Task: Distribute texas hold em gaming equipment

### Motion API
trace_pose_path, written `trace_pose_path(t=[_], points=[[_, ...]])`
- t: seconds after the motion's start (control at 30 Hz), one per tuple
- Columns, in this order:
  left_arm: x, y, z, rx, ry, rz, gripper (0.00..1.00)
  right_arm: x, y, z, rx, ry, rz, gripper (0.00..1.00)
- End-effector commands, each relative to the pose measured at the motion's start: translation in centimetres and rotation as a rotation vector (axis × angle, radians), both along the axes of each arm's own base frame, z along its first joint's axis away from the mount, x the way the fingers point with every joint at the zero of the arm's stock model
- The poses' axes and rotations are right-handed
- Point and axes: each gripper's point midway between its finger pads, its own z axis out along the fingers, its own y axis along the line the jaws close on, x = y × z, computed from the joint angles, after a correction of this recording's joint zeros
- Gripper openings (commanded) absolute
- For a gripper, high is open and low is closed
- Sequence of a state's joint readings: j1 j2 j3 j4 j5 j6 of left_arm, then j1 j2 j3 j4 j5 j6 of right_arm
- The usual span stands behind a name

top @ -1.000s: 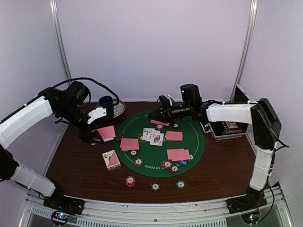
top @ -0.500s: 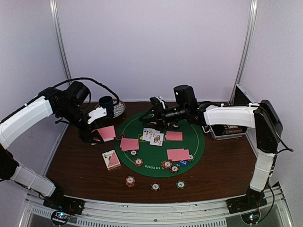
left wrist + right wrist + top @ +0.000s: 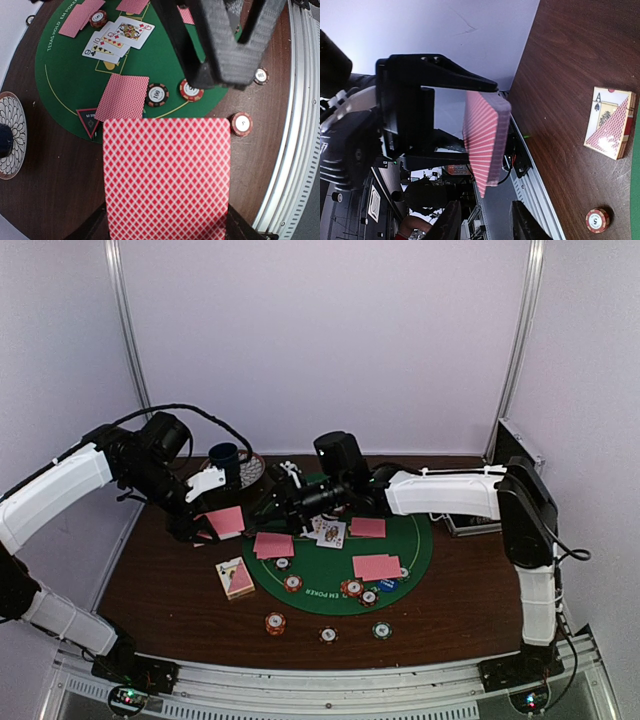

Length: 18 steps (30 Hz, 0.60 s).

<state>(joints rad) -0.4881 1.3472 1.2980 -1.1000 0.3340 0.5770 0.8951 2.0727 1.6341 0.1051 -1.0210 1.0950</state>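
Observation:
My left gripper [image 3: 212, 527] is shut on a deck of pink-backed playing cards [image 3: 226, 520] and holds it above the table left of the green poker mat [image 3: 405, 508]. In the left wrist view the deck [image 3: 166, 177] fills the lower frame between the jaws. My right gripper [image 3: 264, 508] is open and empty, stretched left across the mat, its tips just short of the deck [image 3: 487, 142]. On the mat lie face-up cards [image 3: 325, 530], pink card pairs [image 3: 272, 545] [image 3: 376, 567] and striped chips [image 3: 292, 583]. A black-red triangular marker [image 3: 90, 121] lies at the mat's edge.
A card box [image 3: 235, 577] lies on the wood left of the mat. Three chips [image 3: 275, 623] [image 3: 328, 635] [image 3: 381, 630] sit near the front edge. A dark blue cup [image 3: 224, 456] on a patterned saucer [image 3: 251, 472] stands behind the deck. The metal case [image 3: 468, 524] is at the right.
My right arm has swung left across the mat, from its far middle to just beside the held deck. The left arm and deck have not moved.

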Motion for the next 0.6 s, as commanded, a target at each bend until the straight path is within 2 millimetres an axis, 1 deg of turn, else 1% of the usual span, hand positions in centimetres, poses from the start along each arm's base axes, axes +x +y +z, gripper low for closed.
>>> trace_pose_path(t=[0.0, 0.3, 0.57], points=[[0.5, -0.7, 1.1, -0.043, -0.034, -0.005, 0.0, -0.8, 0.9, 0.5, 0.007, -0.017, 0.035, 0.37], [0.5, -0.7, 1.1, -0.043, -0.03, -0.006, 0.0, -1.5, 1.9, 0.7, 0.02, -0.015, 0.062, 0.35], [0.5, -0.8, 1.2, -0.047, -0.031, -0.006, 0.0, -1.4, 2.5, 0.5, 0.025, -0.003, 0.068, 0.3]])
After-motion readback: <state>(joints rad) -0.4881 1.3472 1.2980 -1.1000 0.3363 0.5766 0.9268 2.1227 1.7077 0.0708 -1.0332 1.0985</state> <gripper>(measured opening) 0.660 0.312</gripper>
